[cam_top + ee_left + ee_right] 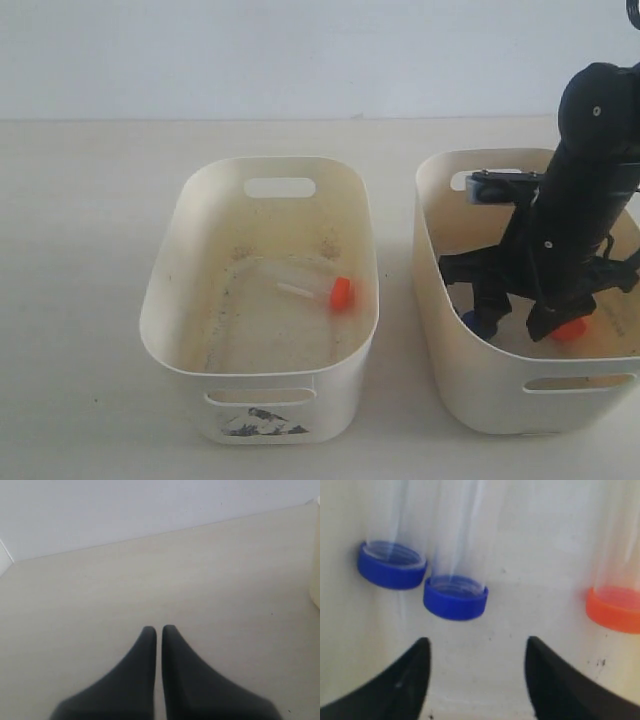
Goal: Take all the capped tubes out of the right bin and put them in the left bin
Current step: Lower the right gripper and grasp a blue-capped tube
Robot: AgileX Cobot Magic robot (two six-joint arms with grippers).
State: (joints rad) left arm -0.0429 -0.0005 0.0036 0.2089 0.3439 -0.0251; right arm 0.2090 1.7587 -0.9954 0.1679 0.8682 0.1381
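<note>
Your right gripper is down inside the right bin. Its jaws stand well apart with nothing between them, and bare bin floor shows in the gap. Just beyond the jaws, the right wrist view shows a blue-capped tube closest to the gap and another blue-capped tube next to it, their caps nearly touching. An orange-capped tube lies apart from that pair, past the opposite jaw. None of the three touches the jaws. In the exterior view you can make out only one blue cap and the orange cap low in that bin; the arm hides the rest.

The left bin stands beside the right one on the tabletop, with a gap between them. One tube with an orange cap lies on its speckled floor, cap toward the right bin.

Your left gripper points at bare tabletop, jaws closed to a thin slit and gripping nothing.
</note>
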